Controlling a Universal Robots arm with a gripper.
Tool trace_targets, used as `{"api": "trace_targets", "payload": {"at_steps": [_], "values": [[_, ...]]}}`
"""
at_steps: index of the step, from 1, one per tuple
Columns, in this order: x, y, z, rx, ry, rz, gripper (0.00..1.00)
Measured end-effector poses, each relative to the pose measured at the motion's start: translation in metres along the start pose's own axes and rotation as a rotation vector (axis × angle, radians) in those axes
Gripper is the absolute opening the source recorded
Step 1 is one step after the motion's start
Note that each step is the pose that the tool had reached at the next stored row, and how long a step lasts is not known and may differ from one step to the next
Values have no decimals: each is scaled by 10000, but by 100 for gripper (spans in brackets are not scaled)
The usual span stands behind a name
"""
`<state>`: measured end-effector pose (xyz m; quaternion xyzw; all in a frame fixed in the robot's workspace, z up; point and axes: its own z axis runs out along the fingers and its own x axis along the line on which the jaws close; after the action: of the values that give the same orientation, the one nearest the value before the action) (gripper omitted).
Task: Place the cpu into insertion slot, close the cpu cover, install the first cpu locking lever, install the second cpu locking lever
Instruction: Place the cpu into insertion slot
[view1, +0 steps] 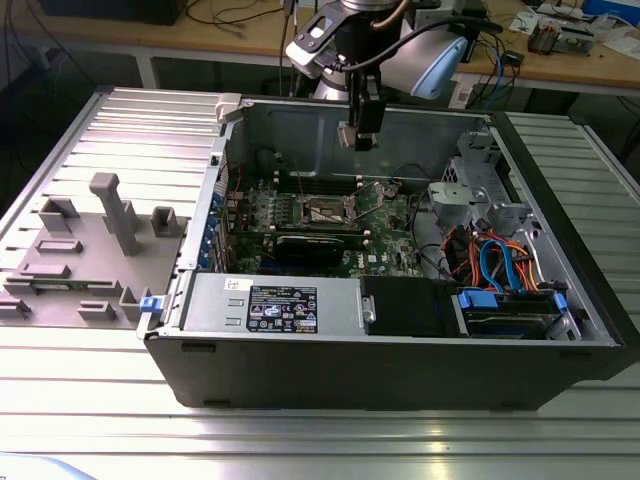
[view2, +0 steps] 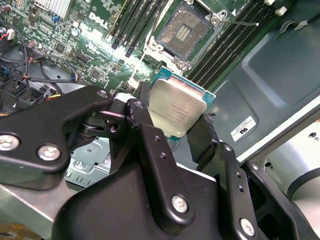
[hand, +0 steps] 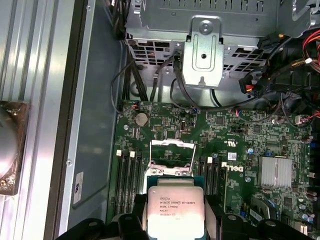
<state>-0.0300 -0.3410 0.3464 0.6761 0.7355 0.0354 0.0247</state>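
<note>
My gripper (view2: 175, 114) is shut on the cpu (view2: 176, 111), a flat square chip with a silver-grey top, gripped by its edges between the black fingers (view2: 150, 135). In the first wrist view the cpu (hand: 175, 212) hangs above the green board, partly covering the insertion slot (hand: 170, 172). The insertion slot (view2: 186, 31) lies open with its dark contact field bare. The cpu cover (hand: 172, 150), a thin silver frame, stands lifted at the slot's far side. In the exterior view the gripper (view1: 360, 135) hovers over the open case, well above the insertion slot (view1: 328, 210).
Long black memory slots (hand: 131, 175) flank the socket. A thin wire lever (view2: 240, 22) sticks out beside it. A silver drive cage (hand: 202, 55) and cable bundles (view1: 495, 262) crowd one side. A grey fixture tray (view1: 90, 250) lies outside the case on the exterior view's left.
</note>
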Motion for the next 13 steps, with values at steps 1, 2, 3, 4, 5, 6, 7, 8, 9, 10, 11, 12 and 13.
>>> {"api": "trace_targets", "payload": {"at_steps": [1,2,3,4,5,6,7,8,9,10,11,12,13], "values": [[0,0,1,-1,1,0,54],[0,0,4,-1,2,1,54],[0,0,4,-1,1,0,54],[0,0,6,-1,1,0,54],[0,-1,8,-1,2,1,54],[0,-1,10,-1,2,0,54],[0,-1,11,-1,2,1,54],[0,-1,13,-1,2,0,54],[0,-1,15,-1,1,0,54],[0,-1,18,-1,2,0,54],[0,-2,21,-1,2,0,54],[0,-2,23,-1,1,1,54],[0,-2,26,-1,1,1,54]]}}
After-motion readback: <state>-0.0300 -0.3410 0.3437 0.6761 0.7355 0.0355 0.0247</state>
